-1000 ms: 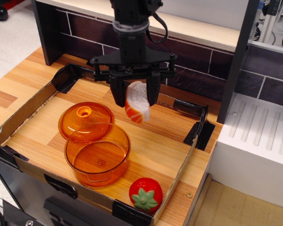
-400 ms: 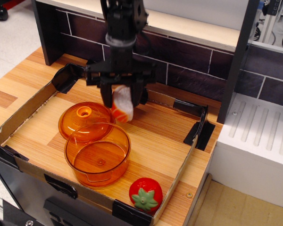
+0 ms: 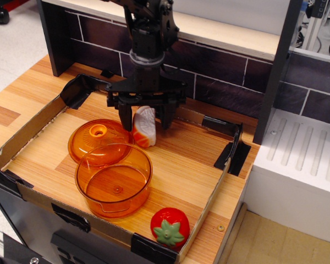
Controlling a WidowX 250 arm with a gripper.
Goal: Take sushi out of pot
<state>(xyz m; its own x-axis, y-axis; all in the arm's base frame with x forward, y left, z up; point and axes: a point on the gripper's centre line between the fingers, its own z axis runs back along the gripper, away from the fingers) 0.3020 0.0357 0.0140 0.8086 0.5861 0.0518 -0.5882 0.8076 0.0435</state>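
The hand [image 3: 146, 119] has let go of the sushi [image 3: 143, 127] between its two open fingers, low over the wooden surface [image 3: 181, 170] near its back edge. The sushi is outside the pot [image 3: 114, 180], just right of the lid [image 3: 99, 139], with its orange side turned down; it rests on the wood. The pot stands near the front edge, against the lid behind it. A strawberry [image 3: 170, 226] sits by the front right corner.
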